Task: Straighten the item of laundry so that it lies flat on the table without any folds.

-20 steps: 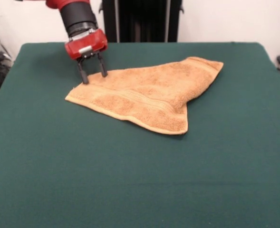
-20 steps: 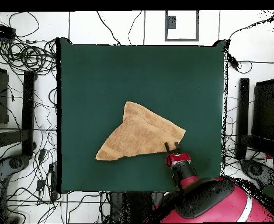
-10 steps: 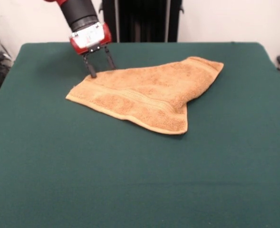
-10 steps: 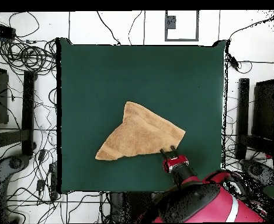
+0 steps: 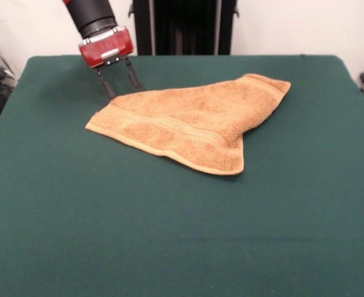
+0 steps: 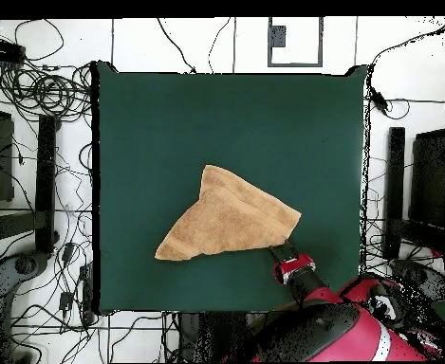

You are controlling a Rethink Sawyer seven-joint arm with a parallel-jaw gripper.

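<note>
The item of laundry [image 5: 191, 122] is an orange-tan towel folded over into a rough triangle, lying a little beyond the middle of the green table [image 5: 169, 235]. From above, the towel [image 6: 228, 218] has one corner pointing away from the robot's base. My gripper [image 5: 122, 88] hangs just off the towel's far left corner in the front view, open, with nothing between its fingers. In the overhead view the gripper [image 6: 282, 250] sits just outside the towel's right corner, lifted off the cloth.
Cables, stands and dark equipment [image 6: 36, 171] crowd the floor on both sides of the table [image 6: 169, 123]. A dark stand [image 5: 182, 28] rises behind the table's far edge.
The gripper has lifted off the towel's corner and drawn back toward the table's far edge, empty. The towel has not moved.
</note>
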